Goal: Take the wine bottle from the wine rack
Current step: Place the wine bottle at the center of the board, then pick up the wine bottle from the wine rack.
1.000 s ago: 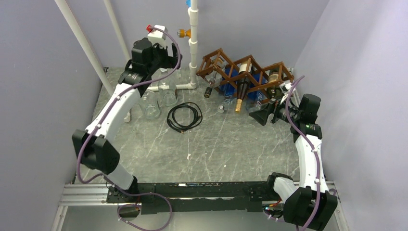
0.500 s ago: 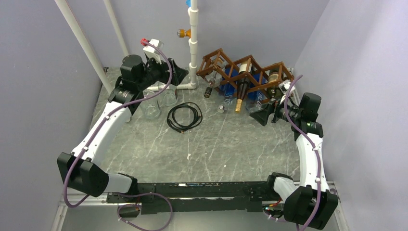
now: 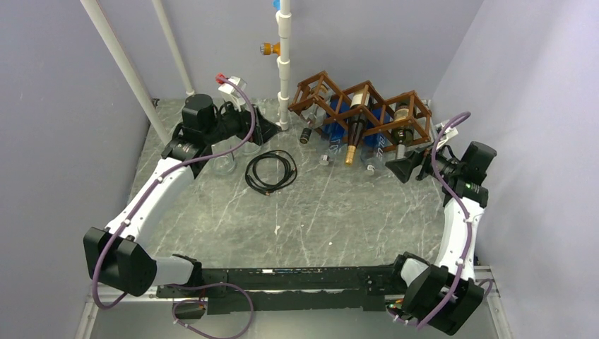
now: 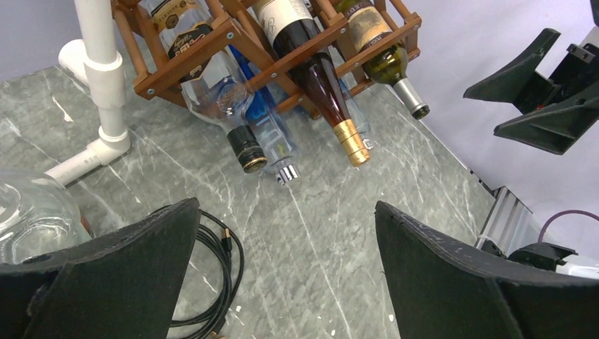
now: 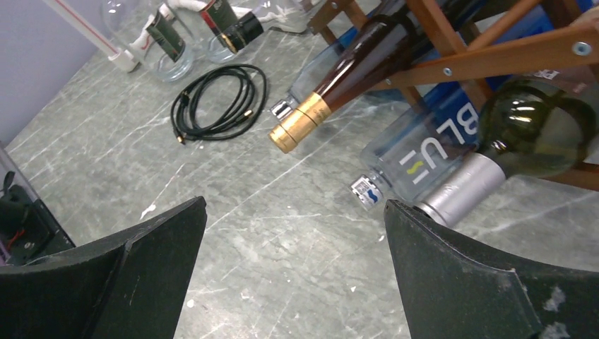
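The brown wooden wine rack stands at the back right and holds several bottles, necks toward me. A dark wine bottle with a gold cap lies in its middle, and a green bottle with a silver cap at its right end. My left gripper is open and empty, left of the rack by the pipe base; its view shows the rack and the gold-capped bottle ahead. My right gripper is open and empty, just right of and below the green bottle.
A white pipe rises just left of the rack. A coiled black cable lies on the marble table. Clear glass jars stand under my left arm. A clear blue-labelled bottle lies low in the rack. Purple walls close in on both sides.
My left arm has drawn back toward me. My right gripper has pulled back to the right, away from the rack.
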{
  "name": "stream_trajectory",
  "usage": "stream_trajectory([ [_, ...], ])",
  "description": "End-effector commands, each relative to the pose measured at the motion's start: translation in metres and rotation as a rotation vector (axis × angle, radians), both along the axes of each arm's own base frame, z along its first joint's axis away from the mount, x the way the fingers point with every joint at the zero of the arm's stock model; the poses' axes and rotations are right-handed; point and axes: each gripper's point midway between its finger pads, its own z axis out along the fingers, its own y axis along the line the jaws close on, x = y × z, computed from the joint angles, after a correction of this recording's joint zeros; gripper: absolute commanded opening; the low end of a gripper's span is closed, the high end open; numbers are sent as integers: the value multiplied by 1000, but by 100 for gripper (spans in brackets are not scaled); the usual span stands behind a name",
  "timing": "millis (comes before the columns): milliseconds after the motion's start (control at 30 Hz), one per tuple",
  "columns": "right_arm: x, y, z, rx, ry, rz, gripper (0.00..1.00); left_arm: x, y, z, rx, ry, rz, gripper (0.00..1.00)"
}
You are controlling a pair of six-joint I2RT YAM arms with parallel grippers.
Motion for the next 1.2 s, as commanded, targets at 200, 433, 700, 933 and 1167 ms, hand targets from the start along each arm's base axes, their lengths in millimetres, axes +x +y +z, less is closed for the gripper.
stream_trajectory([
  [200,14,-25,-7,-57,-32,-77,100,-11,-7,20,-65,-27,-57,99],
  [433,18,-36,-20,-57,-5,-107,100,-5,-9,12,-99,49,-78,99],
  [700,22,-55,-27,-147,24,-182,100,11,0,-6,-116,128,-44,100],
  [933,31,-63,-13,-175,47,-191,100,15,-2,-9,-168,183,-88,100],
  [1167,36,-55,-10,-259,78,-209,100,17,5,-3,-185,181,-84,99],
])
